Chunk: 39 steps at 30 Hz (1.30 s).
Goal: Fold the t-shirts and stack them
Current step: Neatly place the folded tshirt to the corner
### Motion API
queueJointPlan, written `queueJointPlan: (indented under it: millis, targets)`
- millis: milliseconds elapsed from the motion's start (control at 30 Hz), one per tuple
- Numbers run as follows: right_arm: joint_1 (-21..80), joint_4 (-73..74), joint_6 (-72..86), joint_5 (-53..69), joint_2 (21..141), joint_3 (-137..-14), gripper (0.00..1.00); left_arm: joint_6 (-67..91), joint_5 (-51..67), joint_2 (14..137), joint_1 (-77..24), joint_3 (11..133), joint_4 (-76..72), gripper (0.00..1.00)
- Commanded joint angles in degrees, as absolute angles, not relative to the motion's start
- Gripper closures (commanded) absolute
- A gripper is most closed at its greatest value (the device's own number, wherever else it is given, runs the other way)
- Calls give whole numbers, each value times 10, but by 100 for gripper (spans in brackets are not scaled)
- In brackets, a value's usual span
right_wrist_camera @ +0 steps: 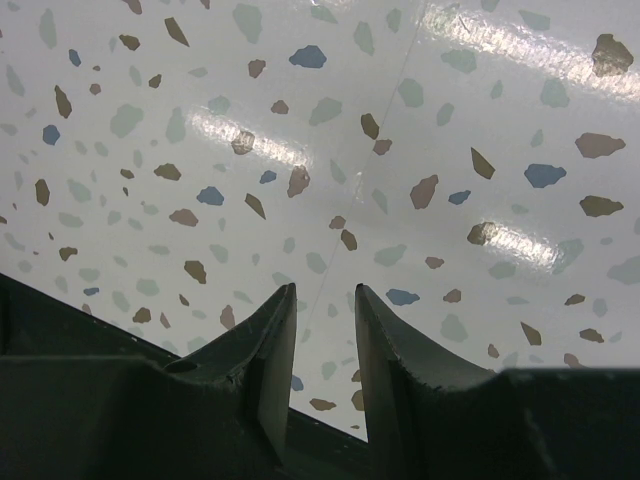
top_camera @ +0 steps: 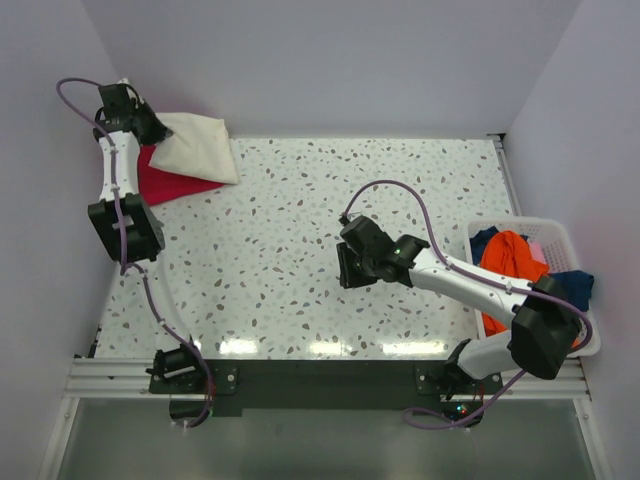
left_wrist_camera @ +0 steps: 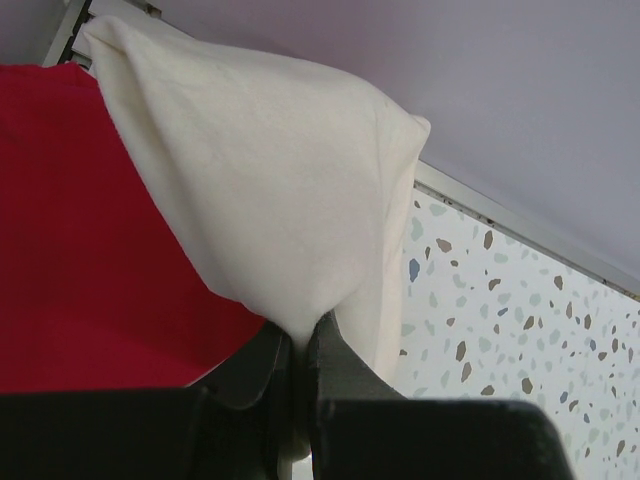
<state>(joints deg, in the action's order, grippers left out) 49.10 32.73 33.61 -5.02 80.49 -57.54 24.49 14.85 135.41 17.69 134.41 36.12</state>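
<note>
Left gripper [top_camera: 150, 128], in the top view, is at the far left corner of the table [top_camera: 300, 250], clamped on an edge of the cream t-shirt [top_camera: 200, 148]. This shirt seems folded and lies partly over the red t-shirt [top_camera: 165, 188]. It spreads from the gripper toward the right, with its long axis along the far edge. The right gripper [top_camera: 345, 268] hovers over the bare middle of the table, well apart from both shirts. The orange t-shirt [top_camera: 510, 255] and the blue t-shirt [top_camera: 578, 285] lie in the basket [top_camera: 560, 225] at the right side.

In the left wrist view, the jaws are pressed together on a pinch of cream cloth, which spreads out ahead of them. The red cloth is under it on the left.

In the right wrist view, the jaws stand apart with nothing between them, only speckled table below.

I judge the left arm is nearer for setting down the cream shirt, and the right arm is nearer to the basket.
</note>
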Motion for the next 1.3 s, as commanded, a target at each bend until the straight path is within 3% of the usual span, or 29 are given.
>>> queueJointPlan:
  millis: [0,767,867,900,967,1000,1100,1267]
  targets:
    - [491,327,340,-63,787,-592,66,250,173,1296,185,1352,307,100]
    - [490,317,339,-58,802,-584,67,240,127,1310,217,1278,294,100]
    - [491,316,337,-57,803,-582,66,235,85,1315,219,1260,290,81]
    - [491,316,337,-57,802,-582,66,235,73,1315,219,1259,294,65]
    - [491,317,336,-56,800,-582,66,235,55,1307,218,1248,291,48]
    - [490,317,336,-59,799,-581,66,236,50,1290,218,1232,282,24]
    - [490,318,335,-62,790,-581,63,239,50,1248,217,1189,250,13]
    - [490,318,336,-70,778,-577,60,246,41,1221,208,1187,257,11]
